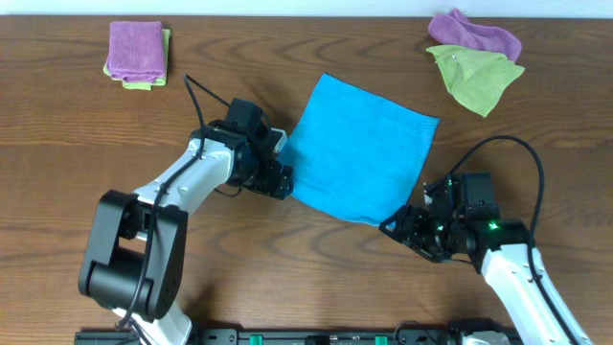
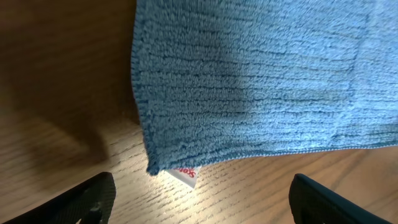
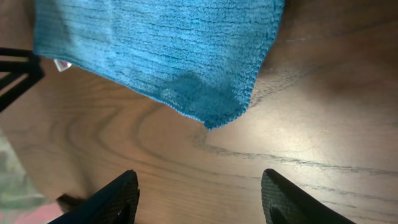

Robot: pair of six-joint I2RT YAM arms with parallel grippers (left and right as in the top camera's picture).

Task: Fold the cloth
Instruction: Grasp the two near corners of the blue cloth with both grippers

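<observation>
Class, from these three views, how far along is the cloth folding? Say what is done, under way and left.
Done: no fold yet; the cloth lies spread flat. In hand: the left gripper sits open at the corner by the white tag, the right gripper open at the near corner; neither grips it. Left: grasping, folding over, releasing.

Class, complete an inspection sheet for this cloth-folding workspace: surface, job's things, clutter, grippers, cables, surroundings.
Surface: wooden table.
Job's things: blue cloth spread flat, white tag at one corner.
Clutter: folded purple cloth on folded yellow-green cloth, far left; crumpled purple cloth and crumpled yellow-green cloth, far right.
Grippers: left gripper open at tagged corner; right gripper open at nearest corner.
Cables: left arm's cable, right arm's cable, black, looping.
Surroundings: pale surface past the table's far edge; blurred pale-green and pink things off the table.
</observation>
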